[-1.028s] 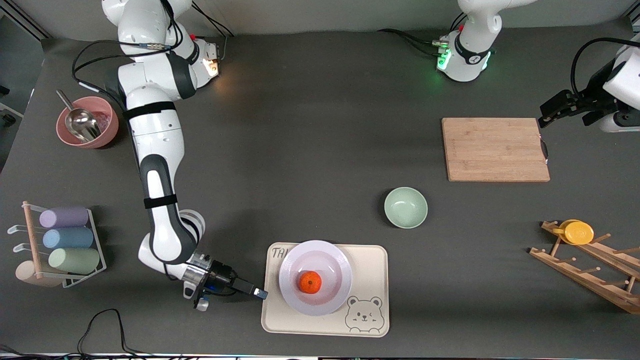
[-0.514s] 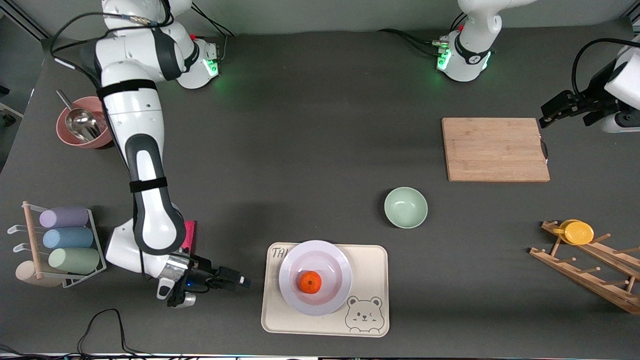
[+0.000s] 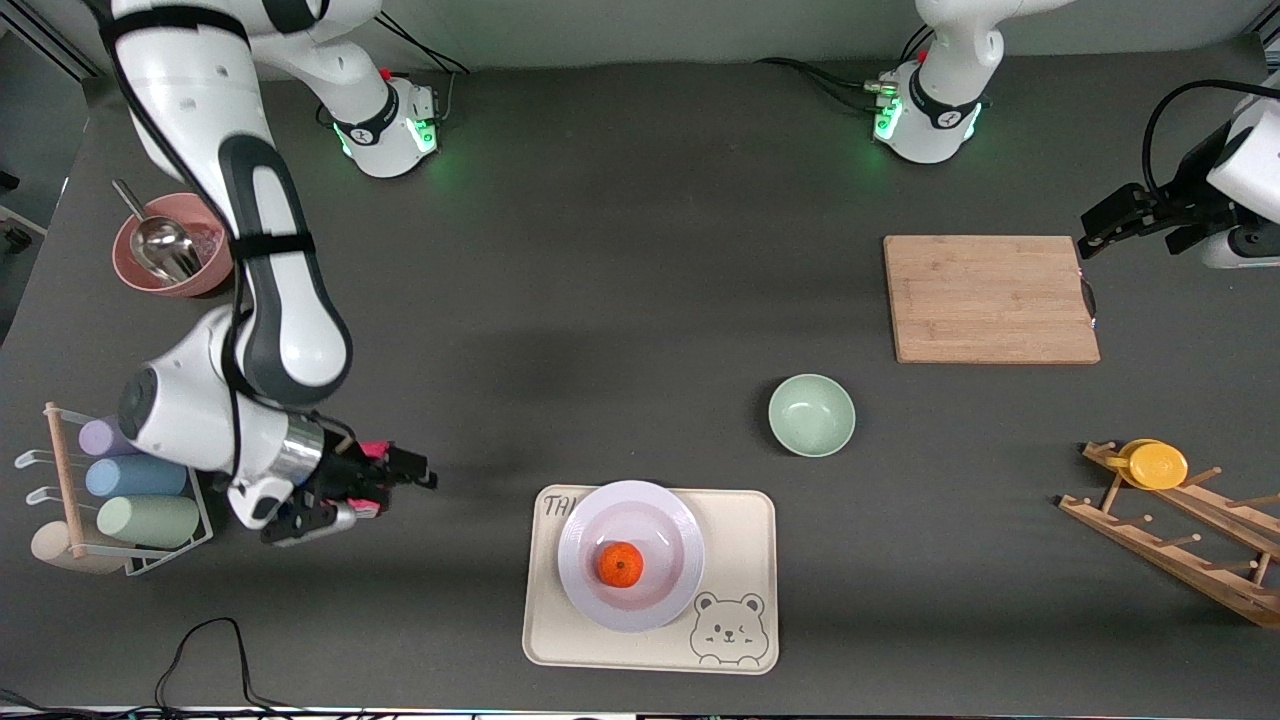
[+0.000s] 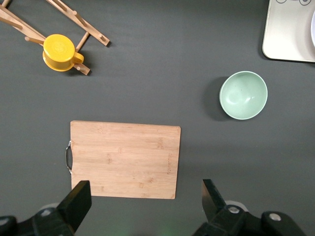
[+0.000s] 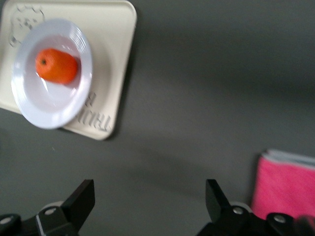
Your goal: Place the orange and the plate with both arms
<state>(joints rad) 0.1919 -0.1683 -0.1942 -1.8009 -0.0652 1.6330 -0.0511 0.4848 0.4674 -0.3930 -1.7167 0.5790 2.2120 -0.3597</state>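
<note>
Orange [image 3: 620,564] on plate [image 3: 630,522] – green bowl [image 3: 811,415] near; both jaws wide.

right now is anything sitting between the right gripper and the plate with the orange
Nothing visible. The right gripper, fingers open, is over bare table toward the right arm's end; only mat lies between it and the plate holding the orange on the tray.
</note>
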